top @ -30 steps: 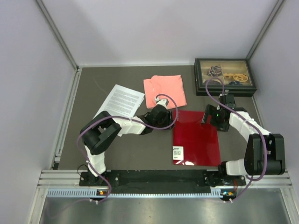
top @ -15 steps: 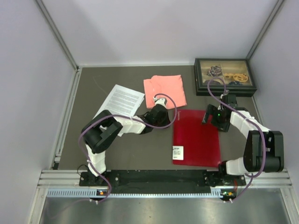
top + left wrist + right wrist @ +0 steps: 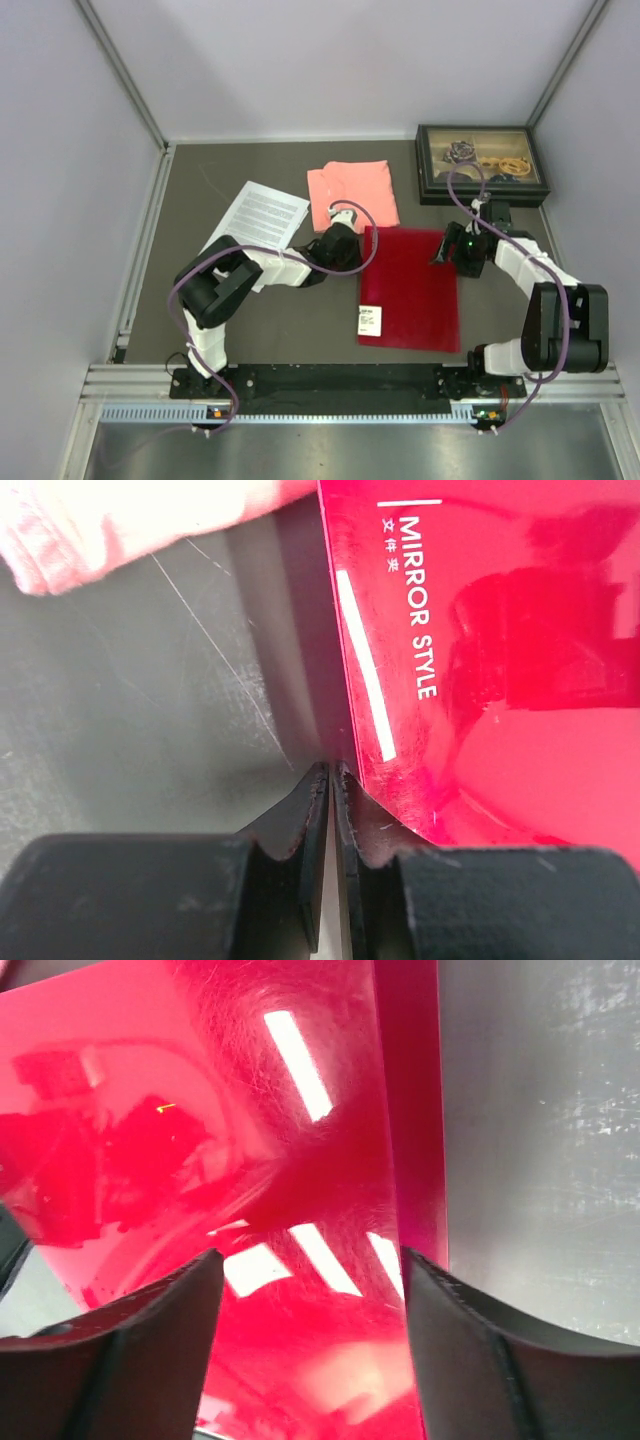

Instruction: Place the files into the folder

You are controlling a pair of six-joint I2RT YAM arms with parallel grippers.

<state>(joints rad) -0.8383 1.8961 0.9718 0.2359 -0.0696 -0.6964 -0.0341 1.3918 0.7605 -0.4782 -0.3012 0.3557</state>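
At folder (image 3: 410, 290) edge, left arm (image 3: 280, 268) low

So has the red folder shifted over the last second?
Yes. The folder has slid left and slightly toward the back of the table. Its far left corner now nearly meets the pink cloth, which stayed put.

Files (image 3: 262, 215) left of cloth (image 3: 352, 195); folder (image 3: 415, 290) before it; box (image 3: 480, 192) behind-right, contents unclear.

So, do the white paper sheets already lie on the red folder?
No, the files lie on the table to the left, well apart from the folder.
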